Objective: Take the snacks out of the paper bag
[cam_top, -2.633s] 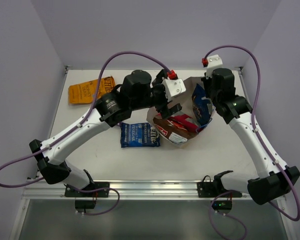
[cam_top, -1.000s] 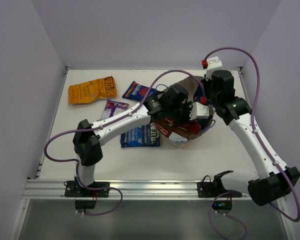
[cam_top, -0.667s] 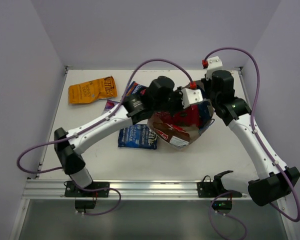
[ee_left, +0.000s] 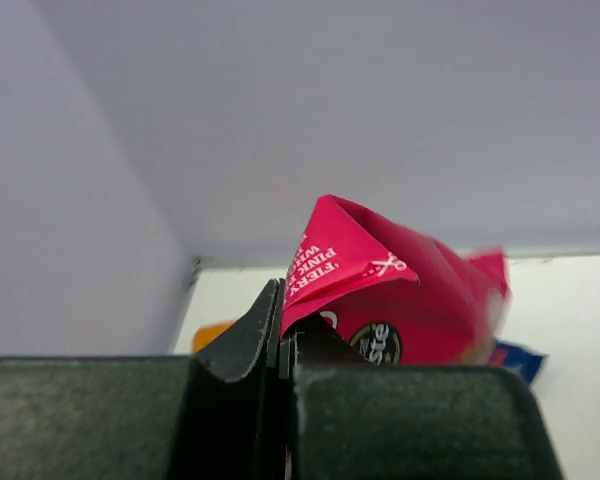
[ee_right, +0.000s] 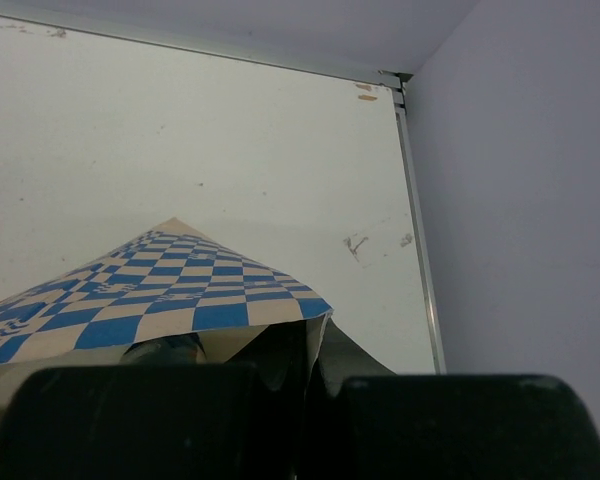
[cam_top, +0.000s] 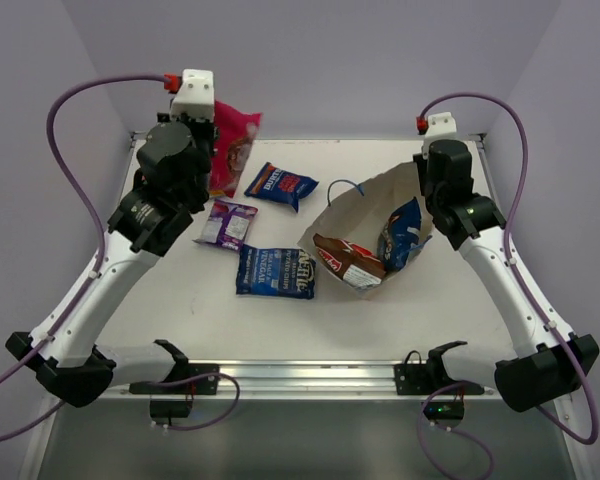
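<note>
The tan paper bag point(cam_top: 362, 205) lies open right of centre, a brown-and-white chip bag point(cam_top: 344, 262) and a blue packet point(cam_top: 401, 236) showing in its mouth. My right gripper point(cam_top: 421, 197) is shut on the bag's far edge; in the right wrist view the checkered paper point(ee_right: 170, 290) runs into the closed right gripper point(ee_right: 315, 362). My left gripper point(cam_top: 218, 150) is raised at the far left, shut on a magenta snack packet point(cam_top: 236, 138). In the left wrist view the magenta packet point(ee_left: 400, 300) is pinched at its corner by the left gripper point(ee_left: 282, 342).
Three snacks lie on the table left of the bag: a dark blue packet point(cam_top: 280, 183), a small purple one point(cam_top: 226, 222) and a larger blue one point(cam_top: 276, 272). An orange packet point(ee_left: 212, 335) peeks past the left fingers. Walls enclose the back and both sides.
My left arm has pulled out of the bag and swung up to the far left corner, carrying the magenta packet. The bag has shifted slightly; the right gripper keeps its hold.
</note>
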Robot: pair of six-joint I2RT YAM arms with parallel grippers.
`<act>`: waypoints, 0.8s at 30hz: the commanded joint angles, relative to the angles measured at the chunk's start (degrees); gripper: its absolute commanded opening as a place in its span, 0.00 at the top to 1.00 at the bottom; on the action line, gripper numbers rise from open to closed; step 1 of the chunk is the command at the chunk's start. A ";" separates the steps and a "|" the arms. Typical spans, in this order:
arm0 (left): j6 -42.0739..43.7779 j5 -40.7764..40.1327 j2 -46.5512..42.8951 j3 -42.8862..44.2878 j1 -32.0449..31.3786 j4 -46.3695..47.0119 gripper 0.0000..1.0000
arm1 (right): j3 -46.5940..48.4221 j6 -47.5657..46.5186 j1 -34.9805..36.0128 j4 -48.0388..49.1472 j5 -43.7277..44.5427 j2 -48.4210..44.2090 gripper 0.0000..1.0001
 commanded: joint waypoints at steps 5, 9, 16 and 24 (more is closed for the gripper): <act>-16.85 -7.09 -3.12 -21.90 21.02 -12.99 1.00 | 0.11 0.49 -0.38 3.83 2.58 -1.27 1.00; -23.35 -5.95 -1.81 -33.60 30.44 -10.99 1.00 | 0.55 0.93 -0.38 3.74 1.79 -0.83 1.00; -29.97 -4.12 8.91 -33.55 32.04 -15.12 0.85 | -0.32 1.55 -0.38 4.00 -0.32 -1.00 1.00; -30.40 14.07 8.93 -23.71 29.33 -16.70 0.20 | -0.33 1.02 -0.38 4.00 -1.81 -2.49 1.00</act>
